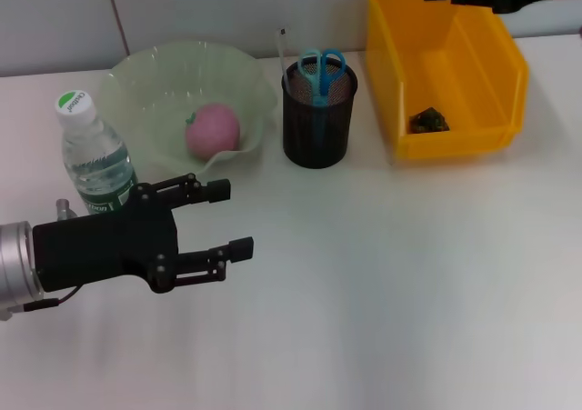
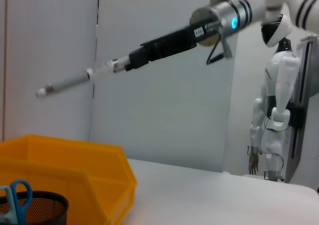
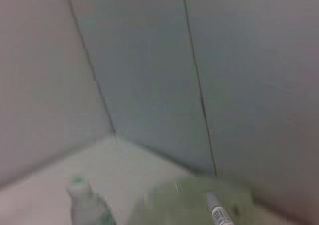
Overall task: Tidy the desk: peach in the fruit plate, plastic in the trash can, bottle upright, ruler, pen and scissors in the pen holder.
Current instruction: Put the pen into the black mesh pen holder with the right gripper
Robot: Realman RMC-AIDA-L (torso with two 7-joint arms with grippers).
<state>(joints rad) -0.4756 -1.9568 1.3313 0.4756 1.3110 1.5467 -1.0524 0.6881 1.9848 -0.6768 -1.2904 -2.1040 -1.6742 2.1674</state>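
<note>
1. The left gripper [image 1: 235,217] hovers low over the desk [image 1: 382,283], fingers spread and empty; the upright bottle [image 1: 91,151] stands just behind it
2. Beyond its fingertips sit the fruit plate [image 1: 159,87] with the peach [image 1: 213,128], then the pen holder [image 1: 318,110] holding the scissors [image 1: 322,69]
3. The right gripper [image 2: 122,64] grips the pen [image 2: 65,84] high above the trash can [image 1: 446,74]

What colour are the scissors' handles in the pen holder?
Blue and light teal scissors, clearest in the head view.
</note>
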